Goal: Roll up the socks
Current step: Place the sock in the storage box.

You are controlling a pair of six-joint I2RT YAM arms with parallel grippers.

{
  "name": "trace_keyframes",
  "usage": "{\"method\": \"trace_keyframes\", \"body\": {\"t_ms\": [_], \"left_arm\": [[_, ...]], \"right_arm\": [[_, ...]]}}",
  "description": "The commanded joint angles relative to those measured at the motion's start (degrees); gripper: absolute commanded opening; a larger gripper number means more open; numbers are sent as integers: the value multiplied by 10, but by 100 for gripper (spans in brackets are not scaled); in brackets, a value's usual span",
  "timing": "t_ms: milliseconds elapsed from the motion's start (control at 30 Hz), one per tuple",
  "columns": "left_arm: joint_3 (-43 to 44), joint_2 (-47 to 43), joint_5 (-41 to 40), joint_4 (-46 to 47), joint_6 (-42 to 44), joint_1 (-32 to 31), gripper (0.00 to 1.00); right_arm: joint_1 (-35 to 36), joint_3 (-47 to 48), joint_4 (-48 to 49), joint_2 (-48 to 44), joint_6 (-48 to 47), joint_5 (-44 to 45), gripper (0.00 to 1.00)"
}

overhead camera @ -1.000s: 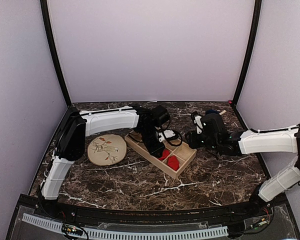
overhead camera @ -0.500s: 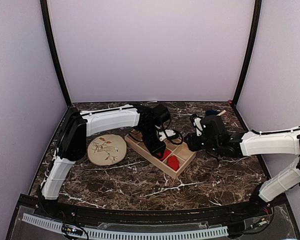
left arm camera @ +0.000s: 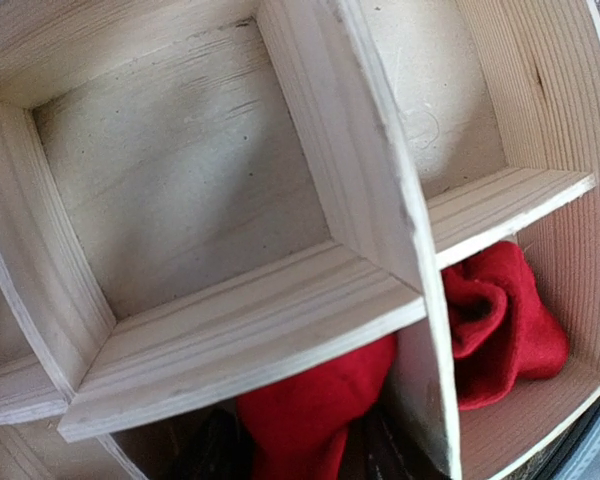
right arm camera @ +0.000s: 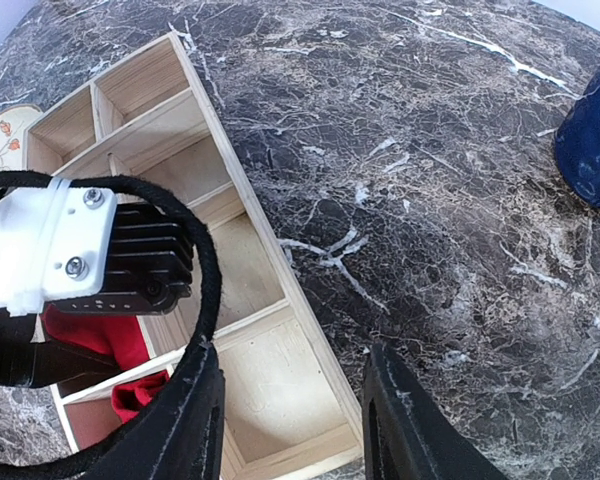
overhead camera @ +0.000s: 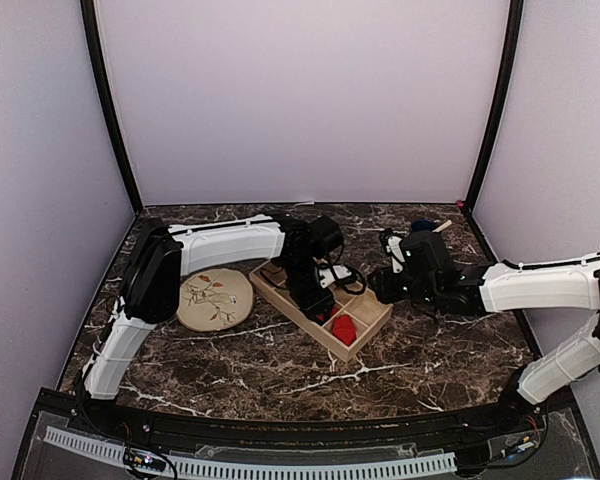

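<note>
1. Gripper on the left arm (left arm camera: 290, 455) opens at a red sock (left arm camera: 310, 410) inside the wooden tray (left arm camera: 250, 330).
2. Second red sock (left arm camera: 500, 320) lies bundled in the neighbouring tray compartment.
3. Right gripper (right arm camera: 292, 360) hangs spread wide over the tray, holding nothing.

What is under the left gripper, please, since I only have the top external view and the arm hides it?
Observer: The left wrist view shows a red sock right at the left gripper, low in one compartment; I cannot tell whether it is clamped.
Operator: Is the other sock in that same compartment?
Observer: No, the second sock sits bunched in the neighbouring compartment, past a wooden divider.
Operator: Is the right gripper holding anything?
Observer: No, the right wrist view shows the right gripper open and empty over the wooden tray at its outer wall.
</note>
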Motion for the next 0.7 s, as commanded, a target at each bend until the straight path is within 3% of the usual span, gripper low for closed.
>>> {"method": "trace_keyframes", "body": {"t_ms": [0, 267, 667], "left_arm": [[16, -9, -13, -35, -5, -1, 48], [27, -40, -16, -38, -14, -1, 55], [32, -93, -41, -13, -32, -1, 56]], "right_arm": [[6, 1, 7, -8, 4, 5, 44], [11, 3, 1, -11, 5, 10, 44], [19, 5, -4, -17, 7, 19, 44]]}}
